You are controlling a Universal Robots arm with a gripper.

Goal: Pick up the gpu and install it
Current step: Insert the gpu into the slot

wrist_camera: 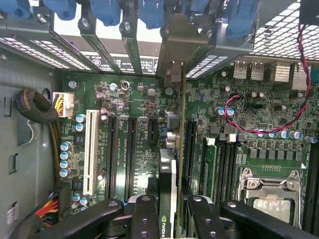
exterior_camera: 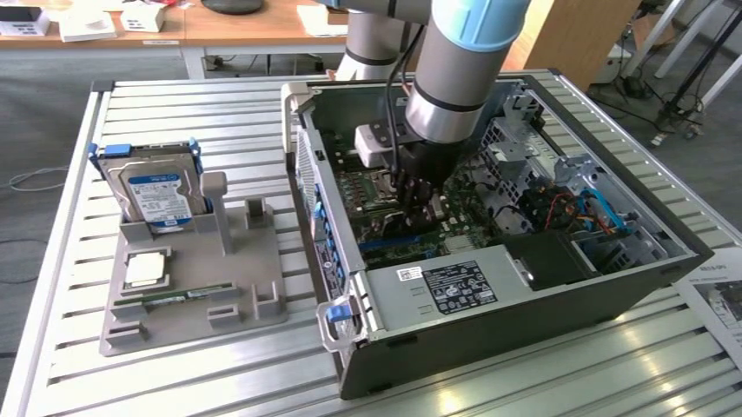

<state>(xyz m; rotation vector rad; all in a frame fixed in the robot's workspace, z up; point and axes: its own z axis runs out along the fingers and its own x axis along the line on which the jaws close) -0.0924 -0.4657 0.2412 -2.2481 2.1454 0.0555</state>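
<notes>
The fingers (wrist_camera: 144,216), half closed, pinch the gpu (wrist_camera: 168,184) and hold it upright over the green board (wrist_camera: 134,99) inside the computer (exterior_camera: 522,330), so it lines up with the long slots (wrist_camera: 130,149).

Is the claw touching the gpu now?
Touching. The wrist view shows the gpu standing edge-on between the fingers of the claw, which press against its two faces.
</notes>
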